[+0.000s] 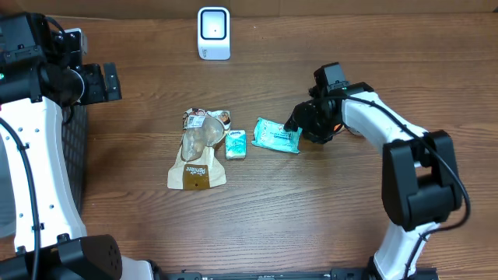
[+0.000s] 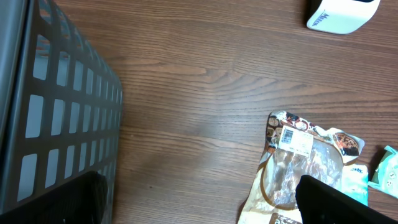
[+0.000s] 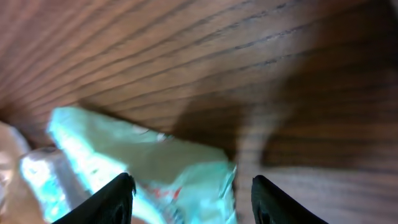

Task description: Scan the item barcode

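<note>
right gripper [image 3: 189,194], jaws parted and clamping nothing, low over the right end of the teal packet [image 1: 276,135], which lies flat on the table [image 1: 327,225] beside a small carton [image 1: 236,145]; left gripper [image 2: 199,202] spread wide, empty.

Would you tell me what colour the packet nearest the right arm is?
The packet is teal, clearest in the overhead view.

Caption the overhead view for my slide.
Right pincer open at the edge of the teal packet; small carton and brown snack bag lie alongside, white scanner beyond.
</note>
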Robot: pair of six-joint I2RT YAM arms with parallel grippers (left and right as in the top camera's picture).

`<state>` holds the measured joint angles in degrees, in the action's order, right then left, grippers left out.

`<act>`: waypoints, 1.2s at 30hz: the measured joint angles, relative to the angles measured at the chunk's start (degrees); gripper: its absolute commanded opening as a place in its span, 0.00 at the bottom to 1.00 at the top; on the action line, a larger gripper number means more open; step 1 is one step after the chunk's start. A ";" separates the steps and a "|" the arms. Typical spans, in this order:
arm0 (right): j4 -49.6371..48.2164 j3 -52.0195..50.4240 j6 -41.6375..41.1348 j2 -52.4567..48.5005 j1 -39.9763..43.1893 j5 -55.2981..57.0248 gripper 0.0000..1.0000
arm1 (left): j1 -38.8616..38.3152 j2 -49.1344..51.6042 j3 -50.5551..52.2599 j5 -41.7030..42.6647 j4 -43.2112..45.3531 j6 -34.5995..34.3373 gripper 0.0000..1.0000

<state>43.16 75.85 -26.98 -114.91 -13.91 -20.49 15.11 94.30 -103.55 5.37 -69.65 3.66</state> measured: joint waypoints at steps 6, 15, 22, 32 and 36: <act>-0.85 1.11 -0.04 -2.82 0.15 -3.63 0.30 | 0.00 0.00 0.00 0.02 0.00 0.00 1.00; -1.05 1.16 -0.07 -2.99 0.28 -5.33 0.04 | 0.00 0.00 0.00 0.02 0.00 0.00 0.99; -0.31 1.46 0.96 -2.99 0.39 -6.08 0.04 | 0.00 0.00 0.00 0.00 0.00 0.00 1.00; 7.43 7.04 5.18 2.01 0.26 0.81 0.04 | 0.00 0.00 0.00 0.00 0.00 0.00 0.99; 9.05 8.35 5.64 9.66 -1.05 8.13 0.04 | 0.00 0.00 0.00 0.02 0.00 0.00 0.99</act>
<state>52.21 84.20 -21.34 -105.25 -14.96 -12.36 15.11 94.30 -103.55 5.39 -69.65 3.66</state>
